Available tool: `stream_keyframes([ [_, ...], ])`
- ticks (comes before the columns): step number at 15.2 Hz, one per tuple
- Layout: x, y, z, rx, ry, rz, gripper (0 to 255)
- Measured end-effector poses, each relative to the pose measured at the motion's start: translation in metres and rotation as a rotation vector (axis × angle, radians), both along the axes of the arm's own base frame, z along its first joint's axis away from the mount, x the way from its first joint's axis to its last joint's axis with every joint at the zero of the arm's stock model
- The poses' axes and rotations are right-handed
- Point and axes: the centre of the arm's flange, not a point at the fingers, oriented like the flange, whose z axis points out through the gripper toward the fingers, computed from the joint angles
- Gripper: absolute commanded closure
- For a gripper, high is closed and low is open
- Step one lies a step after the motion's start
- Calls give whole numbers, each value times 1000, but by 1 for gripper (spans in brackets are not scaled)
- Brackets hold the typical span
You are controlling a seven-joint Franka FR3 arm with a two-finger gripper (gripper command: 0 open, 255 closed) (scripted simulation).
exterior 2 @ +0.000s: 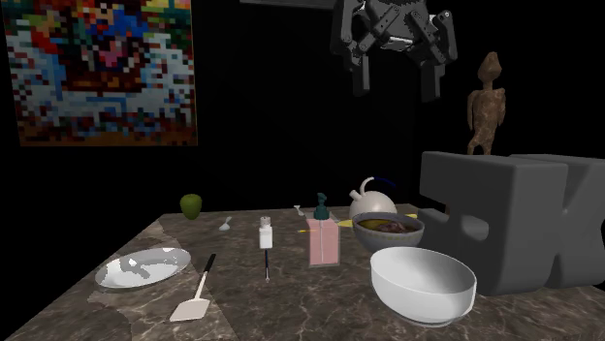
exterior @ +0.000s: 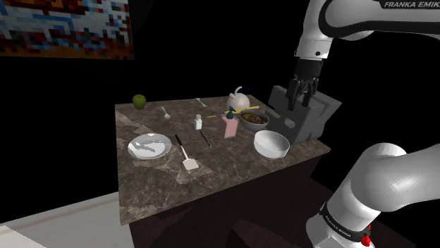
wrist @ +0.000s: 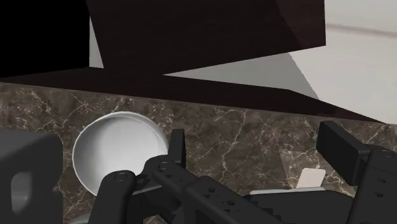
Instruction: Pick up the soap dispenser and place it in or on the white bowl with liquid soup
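One pink soap dispenser [exterior 2: 323,242] stands upright on the marble table [exterior 2: 291,302], just beside the dark bowl [exterior 2: 388,232] and near the white bowl [exterior 2: 423,283]. The gripper [exterior 2: 395,82] hangs well above the table, jaws wide apart. The dispenser looks light, rigid and slick; clasping its square body below the pump seems safest.

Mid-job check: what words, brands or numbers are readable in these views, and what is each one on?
"FRANKA EMIK": white letters on the upper arm link, cut off by the shoulder view's right edge.
Black band on the lower arm link: lettering too small to read.
Wall picture: coloured blocks, no words.
Soap dispenser: no label to read.
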Motion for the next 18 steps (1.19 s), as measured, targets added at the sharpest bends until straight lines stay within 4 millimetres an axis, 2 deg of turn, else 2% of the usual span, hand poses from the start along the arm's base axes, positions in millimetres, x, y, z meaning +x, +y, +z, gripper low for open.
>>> stream_keyframes([
  [2,6,-1,-3,0,0,1,0],
  [6,42,-14,-23,-1,-5,4,0],
  [18,173,-59,-95,-6,-26,17,0],
])
